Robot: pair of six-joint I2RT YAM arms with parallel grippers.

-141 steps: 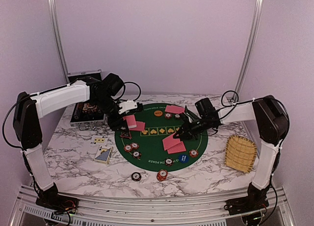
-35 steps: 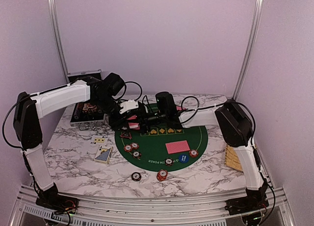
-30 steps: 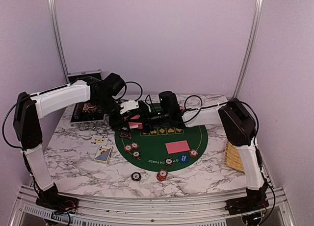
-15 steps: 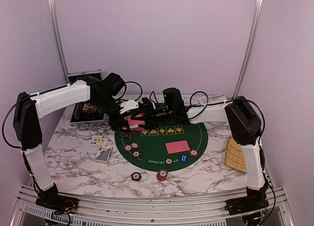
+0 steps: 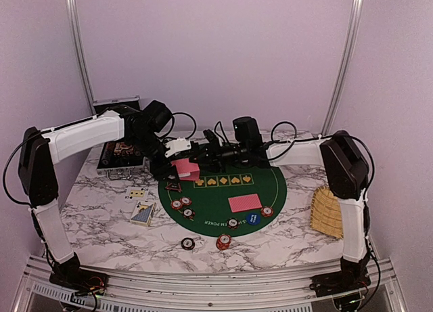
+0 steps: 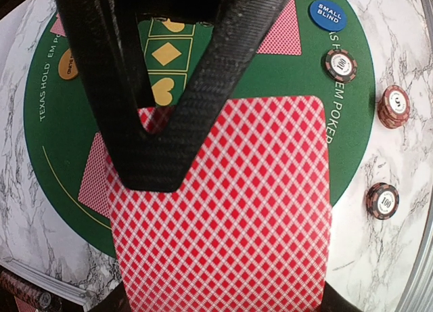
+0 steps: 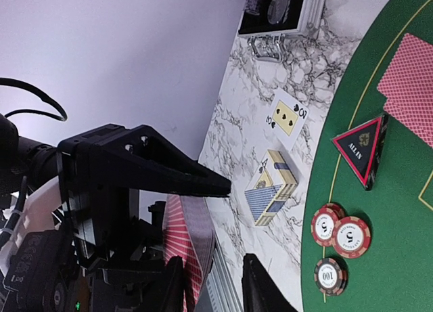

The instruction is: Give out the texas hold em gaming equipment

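Note:
My left gripper (image 6: 223, 302) is shut on a deck of red-backed playing cards (image 6: 230, 217), held above the left edge of the green mat (image 5: 223, 190). My right gripper (image 7: 211, 264) reaches across to it, its fingers (image 7: 252, 285) a little apart around the deck's edge (image 7: 193, 248). From above, the right gripper (image 5: 200, 158) meets the deck (image 5: 183, 167). Red-backed cards (image 5: 243, 204) lie on the mat. Poker chips (image 5: 181, 205), a blue chip (image 5: 253, 218), the triangular marker (image 7: 362, 153) and the orange button (image 6: 65, 63) also rest there.
A black case (image 5: 116, 156) stands open at the back left. A card box (image 5: 142, 214) and a face-up card (image 5: 137, 192) lie left of the mat. Two chip stacks (image 5: 187, 243) (image 5: 223, 241) sit near the front. A wicker tray (image 5: 327, 214) is at the right.
The right arm left cards on the mat's right side and swung left to the deck. Over the last second its jaws narrowed at the deck. The left arm held still.

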